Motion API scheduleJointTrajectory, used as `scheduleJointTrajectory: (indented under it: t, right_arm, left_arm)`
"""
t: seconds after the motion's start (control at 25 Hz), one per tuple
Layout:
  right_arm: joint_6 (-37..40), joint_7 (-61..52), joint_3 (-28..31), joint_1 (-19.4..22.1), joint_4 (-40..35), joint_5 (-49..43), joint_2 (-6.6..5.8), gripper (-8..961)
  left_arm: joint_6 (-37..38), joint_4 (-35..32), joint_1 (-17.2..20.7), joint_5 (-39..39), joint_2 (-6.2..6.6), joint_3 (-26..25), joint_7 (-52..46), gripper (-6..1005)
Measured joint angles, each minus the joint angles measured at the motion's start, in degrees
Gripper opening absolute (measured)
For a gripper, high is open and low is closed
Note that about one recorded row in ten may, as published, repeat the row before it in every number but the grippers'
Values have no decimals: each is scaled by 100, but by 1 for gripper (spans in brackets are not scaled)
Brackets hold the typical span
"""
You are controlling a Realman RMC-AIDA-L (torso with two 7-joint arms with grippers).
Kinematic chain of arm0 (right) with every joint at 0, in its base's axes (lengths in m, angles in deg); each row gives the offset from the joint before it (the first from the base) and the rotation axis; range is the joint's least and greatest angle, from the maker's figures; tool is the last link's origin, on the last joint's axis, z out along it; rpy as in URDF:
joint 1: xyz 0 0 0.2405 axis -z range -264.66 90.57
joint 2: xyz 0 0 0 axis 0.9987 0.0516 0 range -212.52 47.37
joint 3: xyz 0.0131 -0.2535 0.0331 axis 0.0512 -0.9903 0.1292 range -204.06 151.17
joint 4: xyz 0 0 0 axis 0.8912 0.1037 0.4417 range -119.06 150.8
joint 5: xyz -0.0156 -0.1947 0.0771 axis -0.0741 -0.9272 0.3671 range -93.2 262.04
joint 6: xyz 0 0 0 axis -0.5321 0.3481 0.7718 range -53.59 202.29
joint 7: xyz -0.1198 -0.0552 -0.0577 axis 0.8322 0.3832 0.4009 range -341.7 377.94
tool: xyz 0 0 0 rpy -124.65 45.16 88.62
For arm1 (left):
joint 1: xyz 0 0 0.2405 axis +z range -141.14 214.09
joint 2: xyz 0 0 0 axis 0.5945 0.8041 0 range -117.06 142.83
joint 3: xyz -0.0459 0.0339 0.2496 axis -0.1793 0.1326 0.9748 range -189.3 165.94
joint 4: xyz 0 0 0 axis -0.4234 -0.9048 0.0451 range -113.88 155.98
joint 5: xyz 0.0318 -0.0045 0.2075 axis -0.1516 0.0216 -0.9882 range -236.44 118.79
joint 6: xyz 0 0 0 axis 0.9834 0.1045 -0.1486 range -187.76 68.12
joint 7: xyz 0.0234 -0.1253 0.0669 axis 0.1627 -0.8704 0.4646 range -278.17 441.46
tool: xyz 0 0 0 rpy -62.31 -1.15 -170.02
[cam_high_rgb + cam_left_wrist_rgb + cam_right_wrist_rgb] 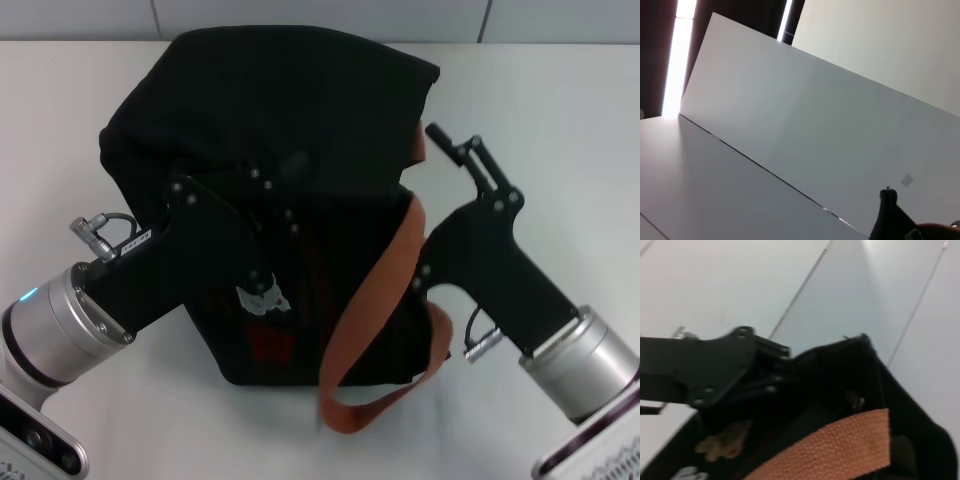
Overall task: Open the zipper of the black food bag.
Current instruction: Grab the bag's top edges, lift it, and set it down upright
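You've got 1 black food bag (290,120) sitting in the middle of the white table (560,110), slumped over a bit. I count 1 orange-brown handle (375,290) clearly, draped down the front near side and looping off the bottom edge; a second bit of the same webbing peeks out at the top right, but I can't say if that's another handle or the same strap.

2 arms in play. Your left tool (275,205) is pressed into the top front of the bag, black on black, and it's clenched on the fabric. Your right tool (455,148) hovers just beside the bag's right upper corner, near that webbing, and from the head view it looks clear of the fabric; it's open.

The zipper isn't something you can pick out here; the fabric folds hide it.

Room-wise: plain white table, pale wall panels (320,18) with thin seams behind. The left wrist view shows mostly white panels and a bright light strip (676,55).
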Motion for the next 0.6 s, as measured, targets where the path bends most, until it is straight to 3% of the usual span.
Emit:
scheduleJointTrajectory:
  t: [0.6]
  right_arm:
    - [-271, 403, 180, -26, 64, -177, 0, 773]
  left_arm:
    - [-62, 50, -65, -1, -1, -1, 0, 86]
